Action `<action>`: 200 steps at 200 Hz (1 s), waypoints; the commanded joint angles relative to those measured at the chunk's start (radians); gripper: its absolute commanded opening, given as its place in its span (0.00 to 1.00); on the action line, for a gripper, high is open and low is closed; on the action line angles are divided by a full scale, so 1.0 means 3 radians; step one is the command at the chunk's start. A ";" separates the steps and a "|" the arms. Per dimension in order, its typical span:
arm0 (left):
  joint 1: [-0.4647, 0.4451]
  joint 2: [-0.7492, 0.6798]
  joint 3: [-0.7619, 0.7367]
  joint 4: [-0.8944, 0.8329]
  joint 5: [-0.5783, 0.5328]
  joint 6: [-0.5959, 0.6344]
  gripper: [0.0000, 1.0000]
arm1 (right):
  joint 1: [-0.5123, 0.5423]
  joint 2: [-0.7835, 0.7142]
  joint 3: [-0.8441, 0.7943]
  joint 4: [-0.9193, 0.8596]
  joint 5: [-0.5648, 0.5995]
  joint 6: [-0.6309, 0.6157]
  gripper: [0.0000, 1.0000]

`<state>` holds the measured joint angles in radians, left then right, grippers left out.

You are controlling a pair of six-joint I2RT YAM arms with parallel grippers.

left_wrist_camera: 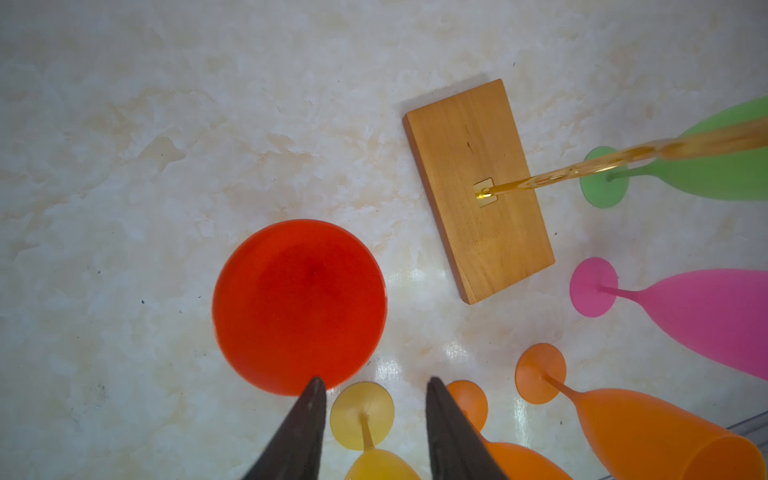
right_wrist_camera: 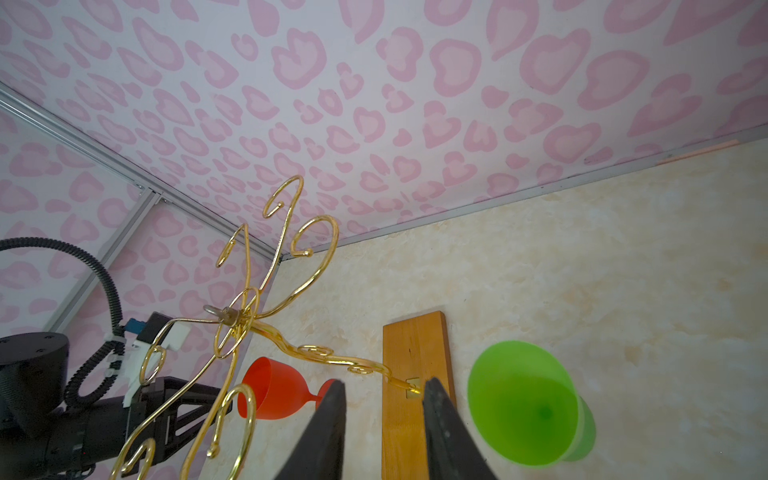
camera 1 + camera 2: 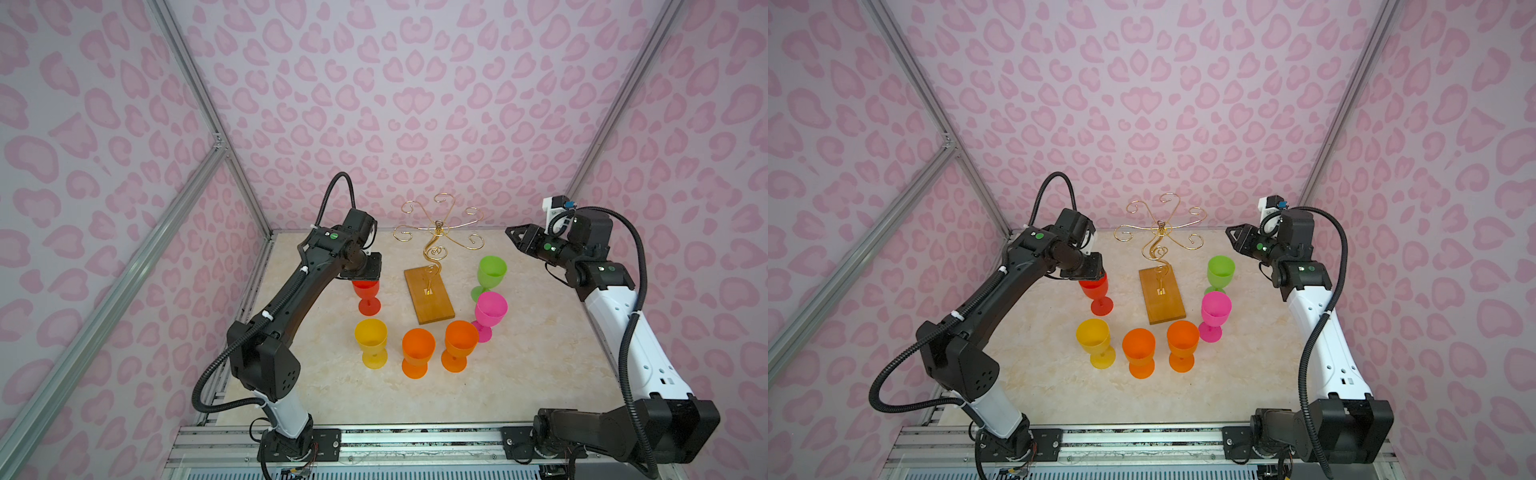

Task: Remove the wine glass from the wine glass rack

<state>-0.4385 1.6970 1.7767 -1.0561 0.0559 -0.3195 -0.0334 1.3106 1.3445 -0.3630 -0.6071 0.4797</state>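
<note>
The tabletop [image 3: 540,353] is shut in by pink walls [image 3: 415,104] at the back and both sides, with a metal rail [image 3: 415,436] along the front. The widest bare room lies at the front and toward the right wall. The rack [image 3: 437,232] stands mid-tabletop toward the back, its scrolls close to the back wall and its base [image 3: 430,297] running toward us.

We see six glasses upright on the tabletop around the base. The red glass [image 3: 366,293] is to its left, and the green glass [image 3: 491,272] and pink glass [image 3: 490,311] to its right. The yellow glass [image 3: 371,338] and two orange glasses [image 3: 417,351] [image 3: 460,343] curve across the front.

Our left tool [image 1: 375,382] points down at a slant over the red glass. Its fingers are spread and grasp nothing. In the left wrist view one fingertip [image 1: 316,384] meets the rim of the red glass, which lies outside the gap. We cannot tell whether they touch.

Our right tool [image 2: 385,382] hangs in the air to the right of the rack, well apart from it, above the green glass. Its fingers are parted, with nothing between them.
</note>
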 commanded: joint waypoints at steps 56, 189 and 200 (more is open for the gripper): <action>0.0060 -0.1327 -0.0442 0.0308 -0.1263 0.0175 0.61 | -0.0073 -0.0209 -0.0178 0.0078 0.0429 -0.0247 0.34; 0.0614 -0.2818 -0.4179 0.4481 -0.2180 0.0898 0.98 | -0.0068 -0.1189 -0.1976 0.1397 0.1544 -0.0835 0.93; 0.0695 -0.2694 -0.4335 0.4716 -0.2014 0.0855 0.98 | -0.0068 -0.1230 -0.2083 0.1491 0.1592 -0.0846 0.94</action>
<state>-0.2584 0.8444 0.5549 0.0849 -0.5709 -0.0746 -0.0547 0.9634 0.7723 -0.0399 -0.1917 0.2436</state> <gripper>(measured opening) 0.979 0.966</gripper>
